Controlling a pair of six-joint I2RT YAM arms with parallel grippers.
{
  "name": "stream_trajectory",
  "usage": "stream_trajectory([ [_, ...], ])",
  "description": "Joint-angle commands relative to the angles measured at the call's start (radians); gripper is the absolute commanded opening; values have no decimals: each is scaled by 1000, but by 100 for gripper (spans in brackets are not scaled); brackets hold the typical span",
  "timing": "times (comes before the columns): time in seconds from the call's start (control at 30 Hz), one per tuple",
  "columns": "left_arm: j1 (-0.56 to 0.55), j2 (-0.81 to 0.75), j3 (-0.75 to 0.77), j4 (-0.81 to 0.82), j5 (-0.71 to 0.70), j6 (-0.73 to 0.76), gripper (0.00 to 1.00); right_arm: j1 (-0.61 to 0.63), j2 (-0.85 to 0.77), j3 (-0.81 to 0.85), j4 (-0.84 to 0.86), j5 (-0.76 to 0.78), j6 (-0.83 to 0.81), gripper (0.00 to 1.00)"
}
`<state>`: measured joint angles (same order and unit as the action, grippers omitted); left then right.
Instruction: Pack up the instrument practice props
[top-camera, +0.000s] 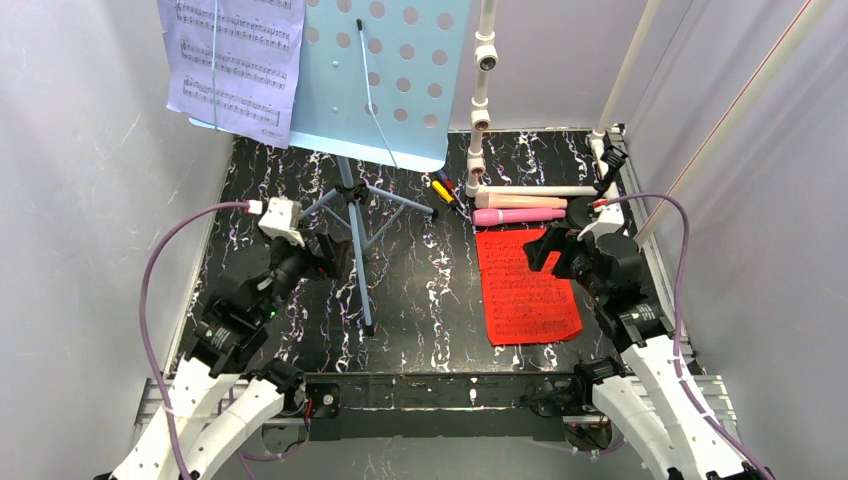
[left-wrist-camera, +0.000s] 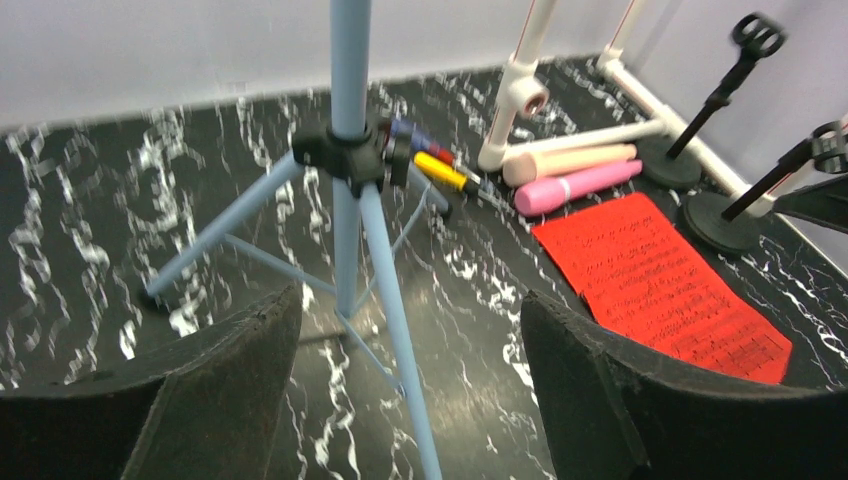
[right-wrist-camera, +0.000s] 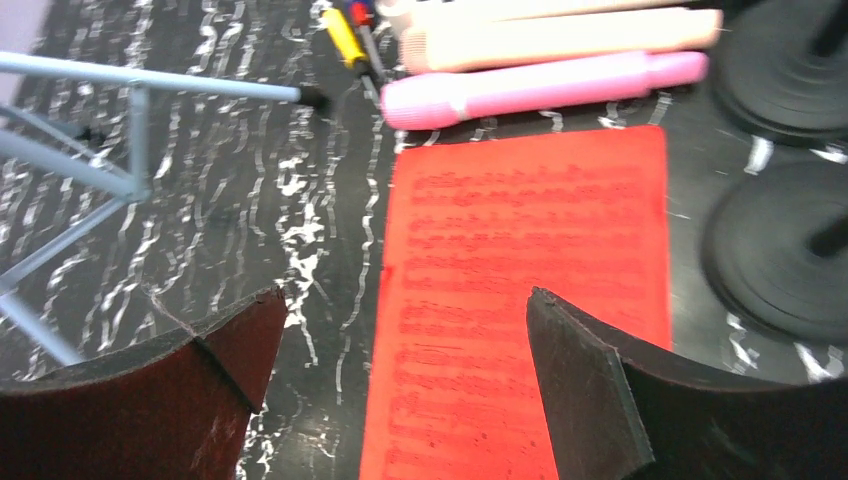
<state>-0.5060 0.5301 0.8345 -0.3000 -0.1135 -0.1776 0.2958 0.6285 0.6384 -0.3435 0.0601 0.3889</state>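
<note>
Left gripper (top-camera: 335, 255) (left-wrist-camera: 410, 310): I read the jaws spread wide with nothing held; it sits at 9 o'clock of the near tripod leg (left-wrist-camera: 395, 330), just beside it.
Right gripper (top-camera: 545, 250) (right-wrist-camera: 400, 310): jaws fully spread and empty, hovering over the red page's far end.
Red sheet-music page (top-camera: 527, 285) (right-wrist-camera: 520, 300): flat on the black marbled table (top-camera: 420, 310), at 3 o'clock of the tripod.
Black round-based holders (right-wrist-camera: 780, 250) (left-wrist-camera: 725, 215): two, just at 3 o'clock of the page.
Pink toy microphone (top-camera: 520, 215) (right-wrist-camera: 540, 85): lying just beyond the page, at its 12 o'clock.
Beige toy microphone (top-camera: 520, 201) (right-wrist-camera: 560, 40): alongside the pink one, farther out.
Pale-blue perforated music rack (top-camera: 375, 70): upright at 12 o'clock.
Lavender sheet-music page (top-camera: 235, 65): on the rack's 9 o'clock side.
</note>
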Motion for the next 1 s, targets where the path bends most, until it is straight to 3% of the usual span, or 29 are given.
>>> stream_trajectory([
  [0.0, 4, 59, 1, -128, -55, -173, 80, 0, -14, -91, 281, -199, 31, 99],
  [0.27, 4, 92, -171, -128, -20, -395, 85, 65, 1, -187, 462, -221, 44, 99],
  [0.47, 4, 96, -345, 67, 14, -478, 98, 149, 21, -235, 521, -182, 24, 99],
  [0.73, 4, 168, -484, 329, 97, -532, 98, 277, 46, -270, 563, -88, 4, 99],
  [0.97, -24, 226, -532, 466, 178, -615, 98, 338, 44, -283, 555, -13, -12, 99],
])
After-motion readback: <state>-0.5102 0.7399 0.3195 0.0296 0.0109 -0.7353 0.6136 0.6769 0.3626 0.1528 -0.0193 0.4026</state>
